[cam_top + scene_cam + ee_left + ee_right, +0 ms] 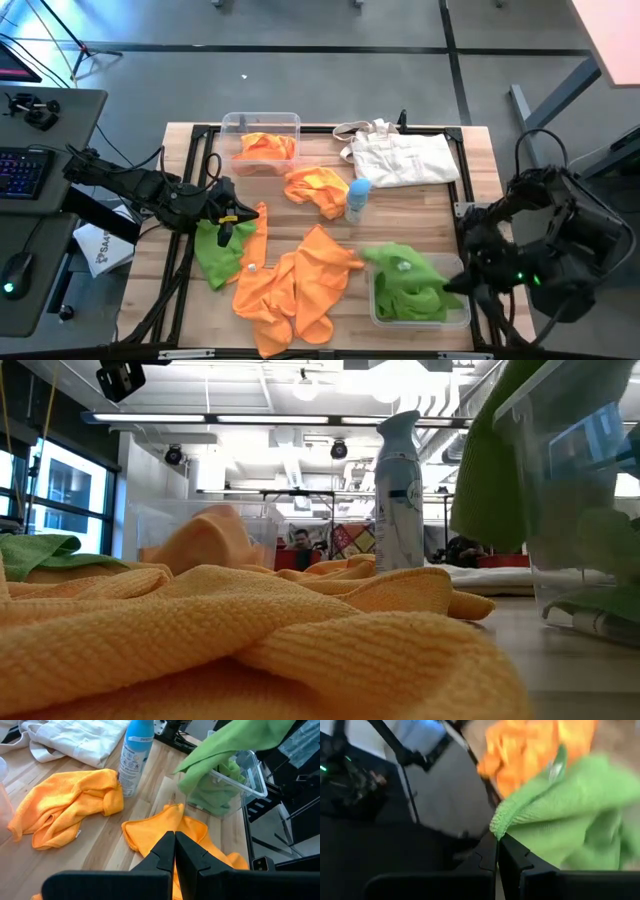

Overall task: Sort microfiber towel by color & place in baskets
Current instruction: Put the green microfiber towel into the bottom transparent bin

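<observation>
left gripper [238,218] pinched closed, empty, over a green towel [217,252]; right gripper [462,282] closed beside the basket [378,312] of green cloths

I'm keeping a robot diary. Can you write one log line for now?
left hand: shut, empty, over orange towels | right hand: shut, beside green towel bin

Wooden table [470,175] with a black frame, seen from above. At the far edge: a clear basket [262,124] holding an orange towel, and beside it a white tote bag [400,155]. Centre: a crumpled orange towel [317,188] touching a light-blue bottle [358,197]. Near edge: a large orange towel heap [295,285], a green towel [218,252] at its left, and a second clear basket [462,315] filled with green towels.
</observation>
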You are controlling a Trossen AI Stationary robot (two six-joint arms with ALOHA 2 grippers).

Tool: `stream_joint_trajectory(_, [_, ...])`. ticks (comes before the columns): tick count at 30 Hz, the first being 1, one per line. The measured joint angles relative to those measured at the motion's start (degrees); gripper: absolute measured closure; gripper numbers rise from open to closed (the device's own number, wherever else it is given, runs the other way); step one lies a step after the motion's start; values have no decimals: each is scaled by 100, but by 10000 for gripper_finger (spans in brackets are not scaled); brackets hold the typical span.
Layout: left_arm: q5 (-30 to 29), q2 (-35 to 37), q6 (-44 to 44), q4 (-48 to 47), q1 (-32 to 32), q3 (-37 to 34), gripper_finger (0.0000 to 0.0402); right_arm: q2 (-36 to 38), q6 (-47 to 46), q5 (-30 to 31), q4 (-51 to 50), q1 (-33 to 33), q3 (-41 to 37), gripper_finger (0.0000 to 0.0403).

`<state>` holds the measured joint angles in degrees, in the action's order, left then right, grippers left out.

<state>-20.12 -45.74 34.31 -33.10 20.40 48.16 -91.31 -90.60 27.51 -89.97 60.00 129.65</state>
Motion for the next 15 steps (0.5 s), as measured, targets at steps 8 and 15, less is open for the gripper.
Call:
stream_joint_trajectory(8, [0, 0, 3, 0, 0, 0, 401, 238, -2255, -2316, 0, 329, -1124, 403])
stream_joint_trajectory(15, [-64, 0, 34, 2, -2, 0, 402, 550, -3637, -4369, -9, 779, -2272, 403])
